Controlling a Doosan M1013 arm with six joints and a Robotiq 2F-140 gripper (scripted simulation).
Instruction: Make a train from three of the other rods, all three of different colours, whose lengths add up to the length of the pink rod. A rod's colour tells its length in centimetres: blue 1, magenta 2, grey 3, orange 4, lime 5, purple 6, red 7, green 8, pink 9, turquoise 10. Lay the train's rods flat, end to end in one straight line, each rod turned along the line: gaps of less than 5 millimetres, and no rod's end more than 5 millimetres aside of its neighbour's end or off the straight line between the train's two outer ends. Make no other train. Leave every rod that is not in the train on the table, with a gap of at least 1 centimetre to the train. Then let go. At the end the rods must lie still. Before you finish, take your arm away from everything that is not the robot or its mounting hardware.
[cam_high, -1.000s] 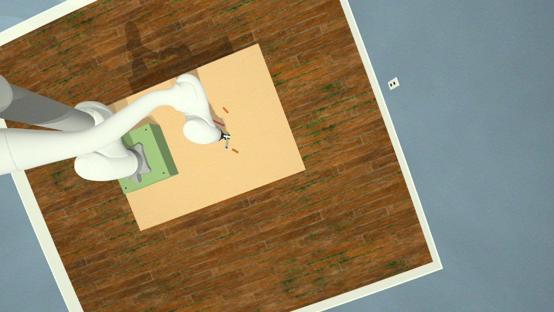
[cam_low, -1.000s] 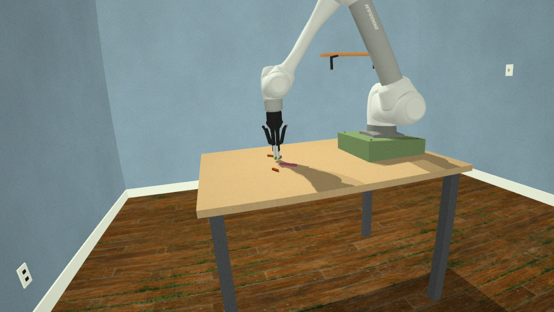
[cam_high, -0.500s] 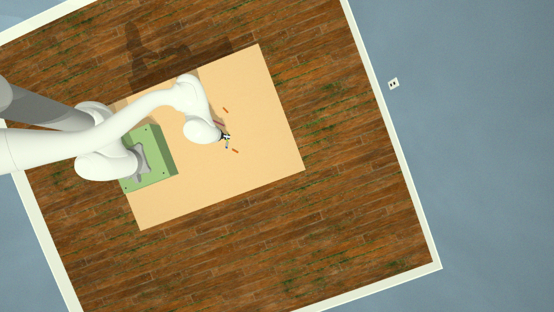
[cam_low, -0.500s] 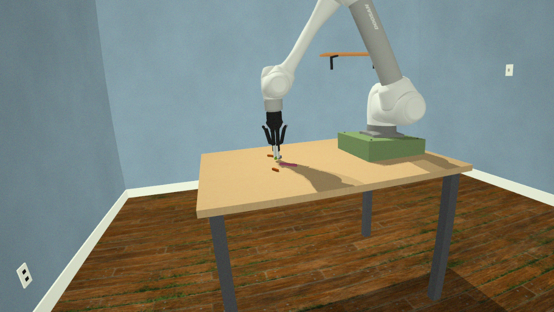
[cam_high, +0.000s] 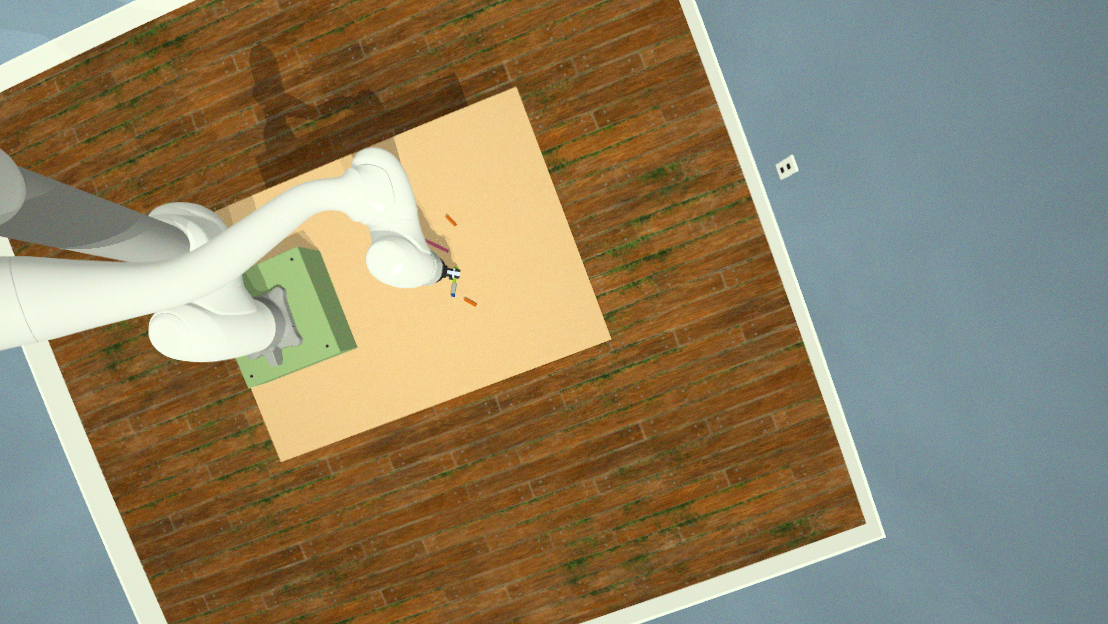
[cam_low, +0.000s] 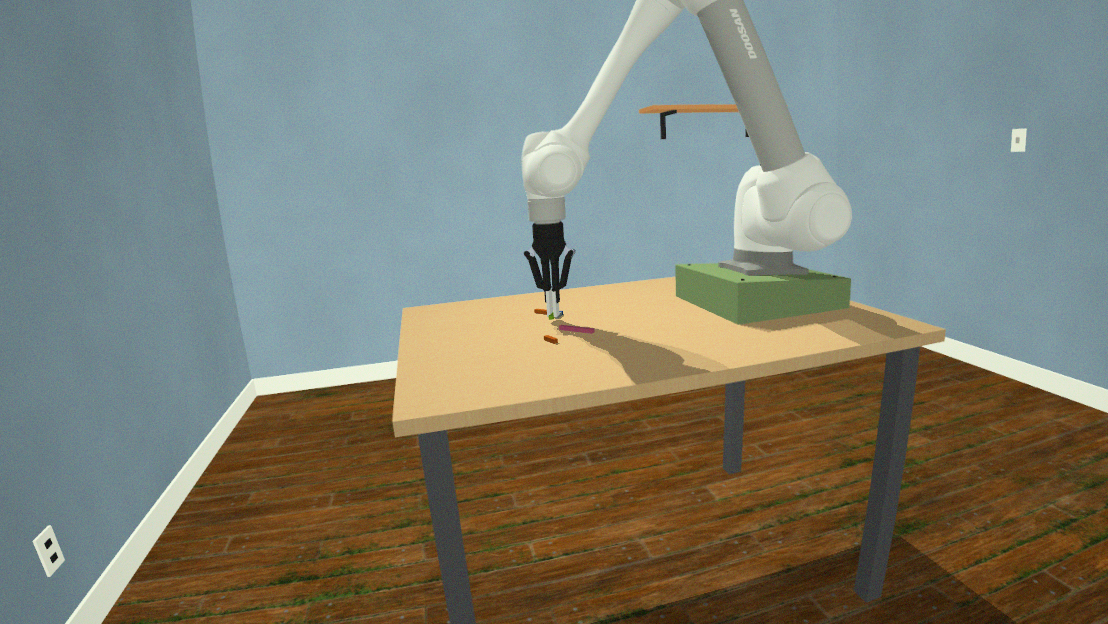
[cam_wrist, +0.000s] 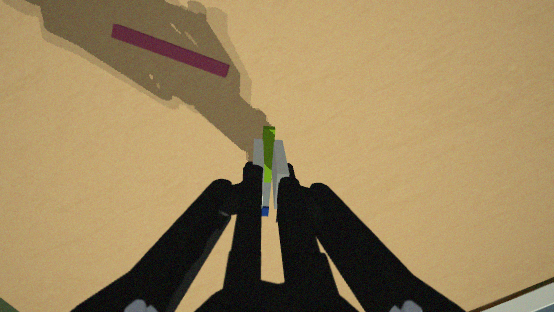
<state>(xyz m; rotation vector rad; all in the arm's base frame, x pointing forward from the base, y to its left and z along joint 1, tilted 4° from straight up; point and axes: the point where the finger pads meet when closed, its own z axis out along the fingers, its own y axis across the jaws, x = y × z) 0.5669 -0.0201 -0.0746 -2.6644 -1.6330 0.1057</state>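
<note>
My gripper (cam_wrist: 267, 153) is shut on a lime rod (cam_wrist: 268, 147), which sticks out past the fingertips, close over the table. It also shows in the side view (cam_low: 551, 314) under the gripper (cam_low: 549, 294). In the top view a short grey rod (cam_high: 453, 285) with a blue rod (cam_high: 453, 294) at its end lies right beside the gripper (cam_high: 454, 273). The blue rod (cam_wrist: 264, 211) shows between my fingers in the wrist view. The dark pink rod (cam_wrist: 170, 50) (cam_low: 576, 329) lies flat in the arm's shadow, apart from the gripper.
Two orange rods lie on the table: one (cam_high: 450, 220) beyond the pink rod, one (cam_high: 469, 301) near the blue rod. The green robot base (cam_high: 298, 310) stands at the table's other end.
</note>
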